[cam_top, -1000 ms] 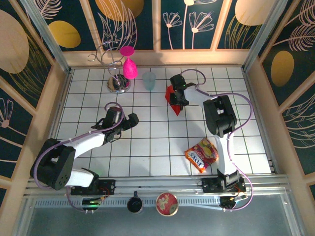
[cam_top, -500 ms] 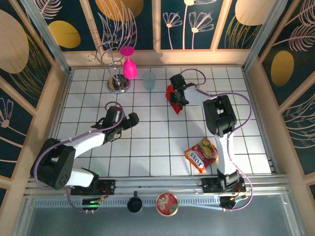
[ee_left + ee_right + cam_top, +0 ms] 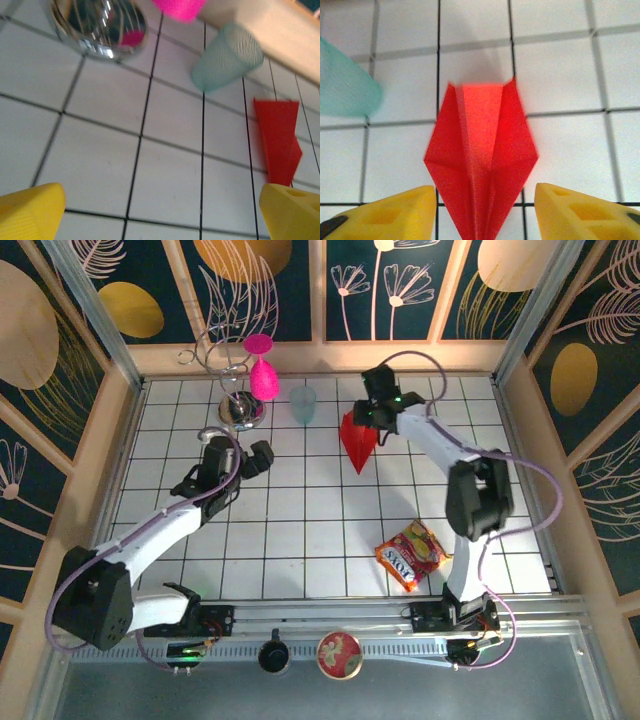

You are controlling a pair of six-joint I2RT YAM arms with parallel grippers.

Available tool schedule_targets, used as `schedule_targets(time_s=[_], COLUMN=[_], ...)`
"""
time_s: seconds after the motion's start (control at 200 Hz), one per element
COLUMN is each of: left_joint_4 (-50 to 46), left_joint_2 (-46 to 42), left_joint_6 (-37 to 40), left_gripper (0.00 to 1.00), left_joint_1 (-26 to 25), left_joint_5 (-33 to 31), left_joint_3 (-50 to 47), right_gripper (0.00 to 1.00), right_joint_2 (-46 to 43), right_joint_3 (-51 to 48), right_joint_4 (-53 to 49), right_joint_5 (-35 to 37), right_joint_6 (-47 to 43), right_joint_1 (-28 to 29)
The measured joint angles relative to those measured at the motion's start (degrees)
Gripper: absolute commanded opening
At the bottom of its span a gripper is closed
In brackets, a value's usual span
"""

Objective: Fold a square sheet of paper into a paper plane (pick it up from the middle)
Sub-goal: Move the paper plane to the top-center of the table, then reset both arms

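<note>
The square sheet of paper now lies as a red kite-shaped paper plane (image 3: 357, 440) on the white grid table (image 3: 300, 540), its sharp point toward the near edge. My right gripper (image 3: 373, 418) hovers over the plane's wide back end. In the right wrist view the paper plane (image 3: 480, 155) lies between the yellow fingers (image 3: 400, 212) with a gap on each side, so the right gripper (image 3: 484, 194) is open and holds nothing. My left gripper (image 3: 252, 457) is wide open and empty, left of the plane. In the left wrist view the left gripper (image 3: 162, 195) faces bare tiles, with the plane (image 3: 277, 140) off to the right.
A translucent teal cup (image 3: 303, 404) stands just left of the plane. A chrome wire stand (image 3: 240, 412) with a pink goblet (image 3: 262, 375) sits at the back left. A red-and-yellow snack packet (image 3: 409, 554) lies front right. Wooden walls (image 3: 110, 450) ring the table.
The right gripper opened, let go of the paper plane and rose nearly straight up. The plane now lies flat. The left arm swung toward the back, nearer the stand.
</note>
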Motion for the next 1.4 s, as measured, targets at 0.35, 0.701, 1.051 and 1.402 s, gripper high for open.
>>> schedule_targets(time_s=[0.35, 0.701, 1.051, 1.402], left_joint_4=[5.1, 25.3, 42.4, 61.1], left_joint_2=[-9.9, -11.7, -3.0, 7.0], left_joint_6=[8.6, 25.3, 29.9, 32.4], left_gripper=[0.99, 0.99, 0.99, 0.98], left_joint_1=[3.5, 8.3, 18.3, 22.9], left_joint_5=[-20.2, -29.8, -18.8, -3.7], left_joint_3=[-4.7, -21.9, -27.2, -30.8], right_gripper=[0.9, 0.95, 0.96, 0.97], right_joint_2=[-36.4, -44.7, -34.6, -24.8], right_joint_3=[-32.2, -59.4, -74.3, -79.4], right_joint_4=[19.7, 35.6, 63.9, 92.2], right_joint_5=[13.5, 19.8, 15.2, 5.1], right_joint_6=[-0.4, 0.7, -7.4, -12.3], right_joint_1=[-8.9, -20.7, -21.8, -23.8])
